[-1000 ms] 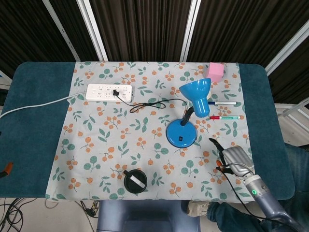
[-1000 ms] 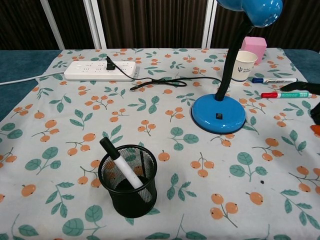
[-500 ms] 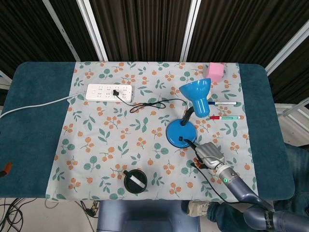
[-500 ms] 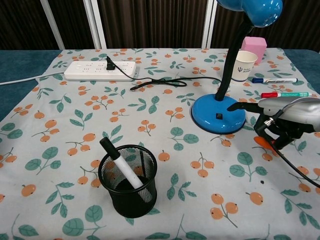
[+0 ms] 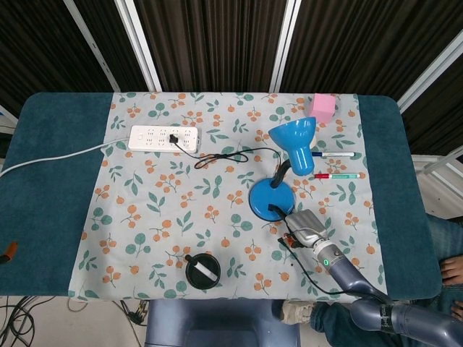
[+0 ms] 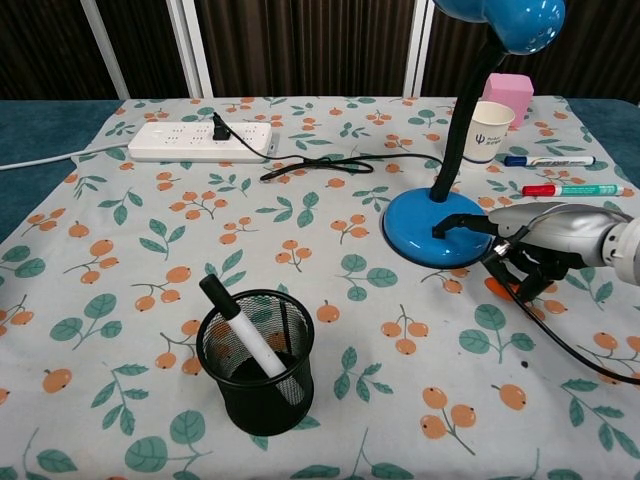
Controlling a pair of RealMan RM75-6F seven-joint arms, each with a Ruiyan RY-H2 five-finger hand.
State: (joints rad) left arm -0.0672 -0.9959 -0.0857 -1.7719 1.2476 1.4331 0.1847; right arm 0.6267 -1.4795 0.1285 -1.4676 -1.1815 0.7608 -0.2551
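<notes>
A blue desk lamp stands right of centre, its round base [image 5: 265, 197] [image 6: 425, 240] on the flowered cloth and its shade [image 5: 293, 136] [image 6: 500, 18] raised above. My right hand [image 5: 304, 227] [image 6: 530, 245] lies at the base's near right edge. One outstretched finger [image 6: 455, 222] touches the top of the base, right on the small black switch [image 6: 435, 232]. Its other fingers curl down toward the cloth and hold nothing. The lamp's black cord [image 5: 224, 155] [image 6: 320, 165] runs to a white power strip [image 5: 163, 137] [image 6: 200, 141]. My left hand is out of sight but for a fingertip at the left edge.
A black mesh pen holder [image 5: 202, 271] [image 6: 255, 365] with a marker in it stands at the front. A paper cup [image 6: 487, 130], a pink box [image 5: 323, 107] [image 6: 508, 95], a blue marker [image 5: 334, 154] [image 6: 548, 160] and a red-and-green marker [image 5: 338, 175] [image 6: 575, 189] lie at the back right.
My right hand has moved from the table's right side leftward to the lamp base, and its outstretched finger now rests on the base. Nothing else has moved.
</notes>
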